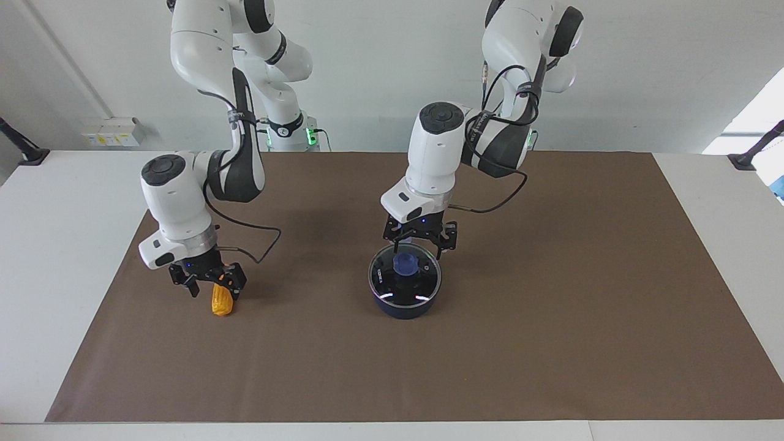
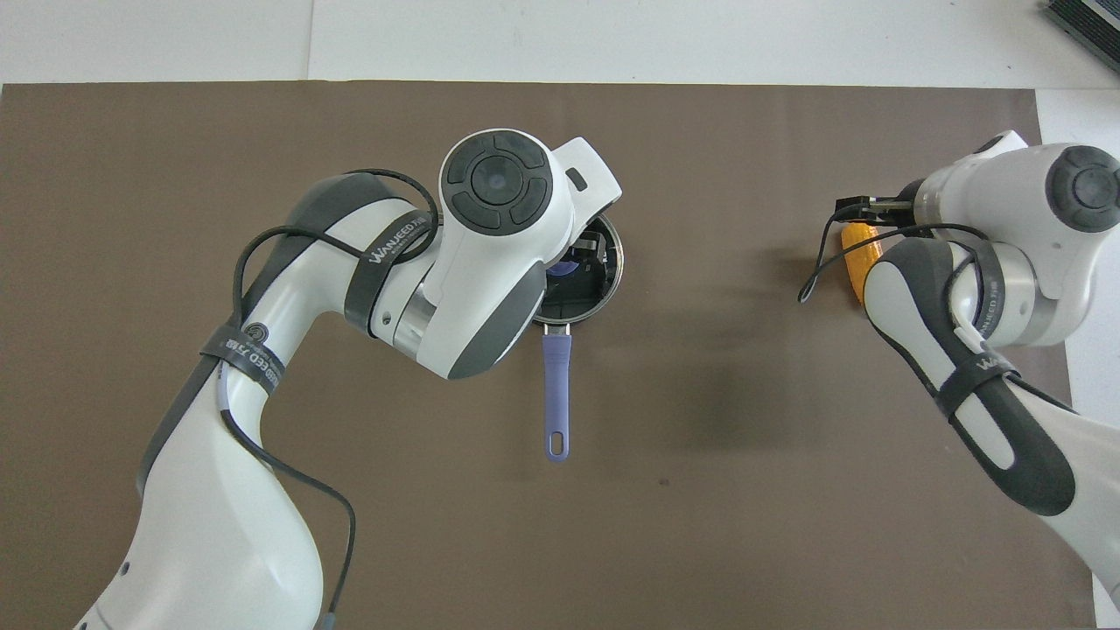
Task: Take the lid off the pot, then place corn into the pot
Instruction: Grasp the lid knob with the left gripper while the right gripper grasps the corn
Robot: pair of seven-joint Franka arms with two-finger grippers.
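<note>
- The pot (image 1: pixel 404 303), a small dark navy saucepan, stands mid-bench on the brown mat (image 1: pixel 551 343); its long straight blue handle (image 2: pixel 556 394) points toward the robots, a hole at its tip.
- The lid (image 1: pixel 384 286), a clear glass disc with a thin metal rim, sits on the pot, its blue knob (image 1: pixel 406 264) at the centre.
- The left gripper (image 1: pixel 419 245) hangs over the knob, fingers spread apart either side.
- The corn (image 1: pixel 222 303), a bumpy yellow-orange cob, lies at the right arm's end, its long axis running toward and away from the robots.
- The right gripper (image 1: pixel 211 288) is at the corn; its fingers are open, not clamped.
</note>
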